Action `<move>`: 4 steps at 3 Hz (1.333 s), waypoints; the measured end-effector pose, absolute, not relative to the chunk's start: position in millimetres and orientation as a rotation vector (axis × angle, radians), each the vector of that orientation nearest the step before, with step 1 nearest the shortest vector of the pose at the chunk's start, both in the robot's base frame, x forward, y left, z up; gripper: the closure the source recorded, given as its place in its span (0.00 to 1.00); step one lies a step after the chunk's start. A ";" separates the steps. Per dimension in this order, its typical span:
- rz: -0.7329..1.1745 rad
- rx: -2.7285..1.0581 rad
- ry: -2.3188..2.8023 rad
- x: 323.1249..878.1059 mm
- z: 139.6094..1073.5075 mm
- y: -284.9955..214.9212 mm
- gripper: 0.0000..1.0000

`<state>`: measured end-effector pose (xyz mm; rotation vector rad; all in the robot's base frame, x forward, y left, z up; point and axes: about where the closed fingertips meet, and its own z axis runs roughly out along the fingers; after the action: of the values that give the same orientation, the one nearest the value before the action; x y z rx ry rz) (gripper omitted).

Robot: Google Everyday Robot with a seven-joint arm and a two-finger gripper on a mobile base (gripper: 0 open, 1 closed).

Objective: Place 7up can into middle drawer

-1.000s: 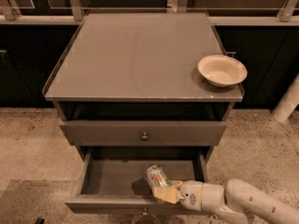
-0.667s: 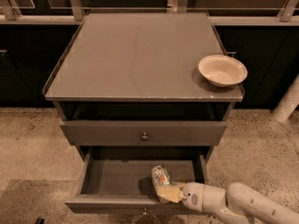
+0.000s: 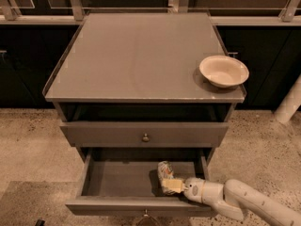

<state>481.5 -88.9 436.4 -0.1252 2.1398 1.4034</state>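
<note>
The middle drawer [image 3: 117,179] of the grey cabinet is pulled open below the upper drawer front. The 7up can [image 3: 164,172], silvery-white with green print, lies tilted inside the drawer at its right side. My gripper [image 3: 172,186] reaches in from the lower right on its white arm and sits at the can's near end, inside the drawer; its yellowish fingers are around the can's lower part.
A cream round bowl [image 3: 224,70] stands on the cabinet top [image 3: 136,55] at the right edge. The upper drawer front [image 3: 145,134] with its knob is closed. Speckled floor surrounds the cabinet; dark cabinets and rails stand behind.
The gripper and the can have shifted slightly to the right and deeper into the drawer. The can stands a little more upright than before.
</note>
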 end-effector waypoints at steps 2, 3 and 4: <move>1.399 -0.085 2.158 511.0 421.5 -97.5 0.82; 1.399 -0.085 2.158 511.0 421.5 -97.5 0.60; 1.399 -0.085 2.158 511.0 421.5 -97.4 0.37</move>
<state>511.0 -97.4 421.5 -0.0851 2.1584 1.3988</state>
